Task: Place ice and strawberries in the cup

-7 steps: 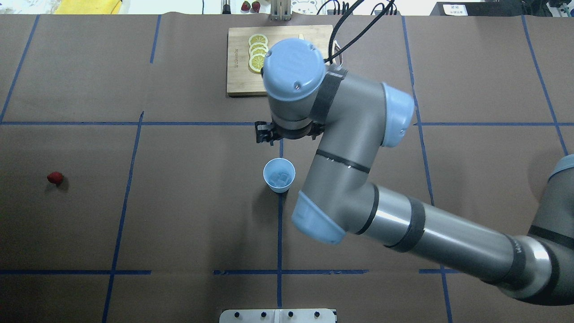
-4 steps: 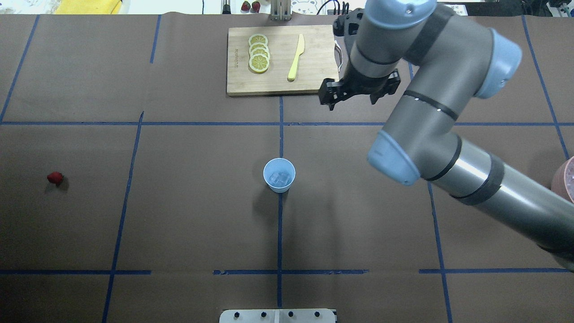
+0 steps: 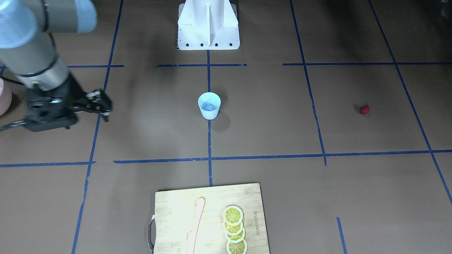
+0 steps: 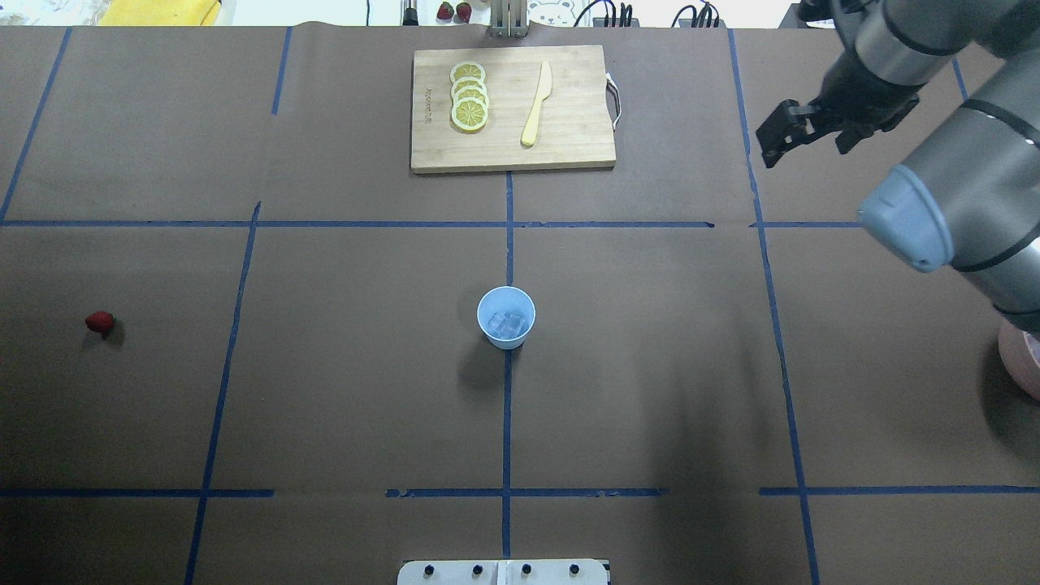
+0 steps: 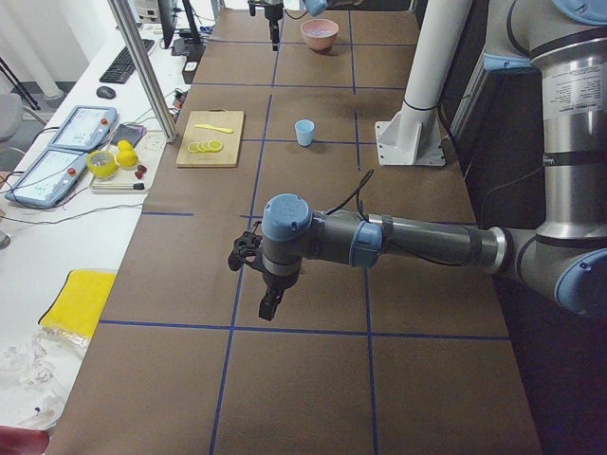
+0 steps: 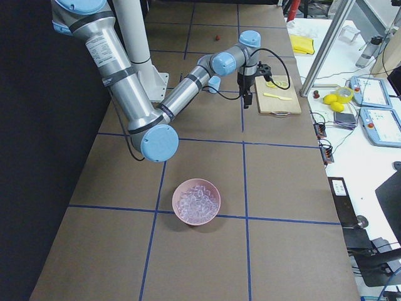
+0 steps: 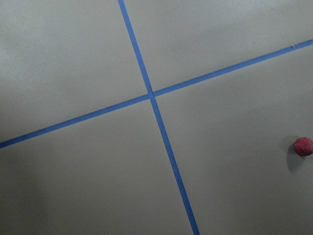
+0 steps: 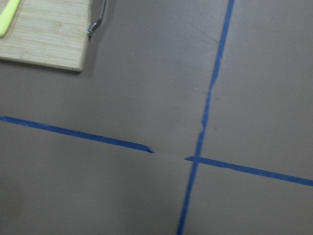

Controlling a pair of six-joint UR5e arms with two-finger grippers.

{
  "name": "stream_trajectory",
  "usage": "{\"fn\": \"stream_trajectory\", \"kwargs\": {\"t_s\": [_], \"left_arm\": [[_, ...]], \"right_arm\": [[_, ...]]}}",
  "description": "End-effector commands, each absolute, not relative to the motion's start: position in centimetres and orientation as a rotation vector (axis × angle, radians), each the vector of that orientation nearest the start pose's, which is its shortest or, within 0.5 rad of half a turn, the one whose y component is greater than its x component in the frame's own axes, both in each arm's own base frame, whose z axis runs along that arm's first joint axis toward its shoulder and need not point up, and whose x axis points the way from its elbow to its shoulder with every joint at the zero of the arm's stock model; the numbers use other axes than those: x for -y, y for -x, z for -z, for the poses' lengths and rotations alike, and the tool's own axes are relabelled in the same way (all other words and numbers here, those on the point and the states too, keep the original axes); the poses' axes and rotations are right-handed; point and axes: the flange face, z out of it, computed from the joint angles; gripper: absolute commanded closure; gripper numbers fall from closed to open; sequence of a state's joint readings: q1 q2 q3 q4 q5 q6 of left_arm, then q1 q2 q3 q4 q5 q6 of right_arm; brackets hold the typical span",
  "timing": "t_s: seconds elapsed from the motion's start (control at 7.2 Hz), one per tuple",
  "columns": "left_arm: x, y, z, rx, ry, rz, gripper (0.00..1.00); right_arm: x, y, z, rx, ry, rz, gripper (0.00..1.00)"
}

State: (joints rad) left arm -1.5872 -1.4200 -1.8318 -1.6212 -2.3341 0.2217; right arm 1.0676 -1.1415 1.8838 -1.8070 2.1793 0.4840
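- While ice [image 4: 505, 324] sits in the central cup [image 4: 483, 312], 1 strawberry [image 4: 99, 322] lies well apart on the robot's left.
- Right gripper [image 4: 810, 138] hangs wide and empty; left gripper [image 5: 269, 305]: open and empty too.
- Next, I'd judge, the left gripper must centre over the strawberry.

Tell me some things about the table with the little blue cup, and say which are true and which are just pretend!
1. The strawberry is inside the cup. False: it lies alone on the table, far from the cup.
2. There is ice in the cup. True.
3. The lemon slices lie on the cutting board. True.
4. The yellow knife lies on the bare table. False: it lies on the cutting board, beside the lemon slices.
5. The pink bowl is empty. False: it holds a heap of ice cubes.
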Motion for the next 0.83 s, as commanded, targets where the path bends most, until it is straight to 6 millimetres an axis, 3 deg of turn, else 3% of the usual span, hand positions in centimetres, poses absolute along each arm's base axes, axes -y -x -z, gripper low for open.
{"fn": "stream_trajectory", "kwargs": {"t_s": [0.0,0.28,0.56,0.69], "left_arm": [[44.2,6.8,-59.3,-0.741,-0.249,-0.266,0.00],[44.5,5.7,-58.9,-0.748,-0.255,-0.298,0.00],[44.6,4.9,-58.0,-0.773,-0.271,-0.318,0.00],[44.7,3.1,-57.9,-0.782,-0.257,-0.353,0.00]], "right_arm": [[55.0,10.4,-39.4,0.757,-0.138,0.199,0.01],[52.5,0.7,-47.4,0.715,-0.162,0.276,0.01],[46.6,-5.6,-55.1,0.709,-0.102,0.228,0.01],[43.5,-7.7,-58.3,0.709,-0.070,0.218,0.01]]}}
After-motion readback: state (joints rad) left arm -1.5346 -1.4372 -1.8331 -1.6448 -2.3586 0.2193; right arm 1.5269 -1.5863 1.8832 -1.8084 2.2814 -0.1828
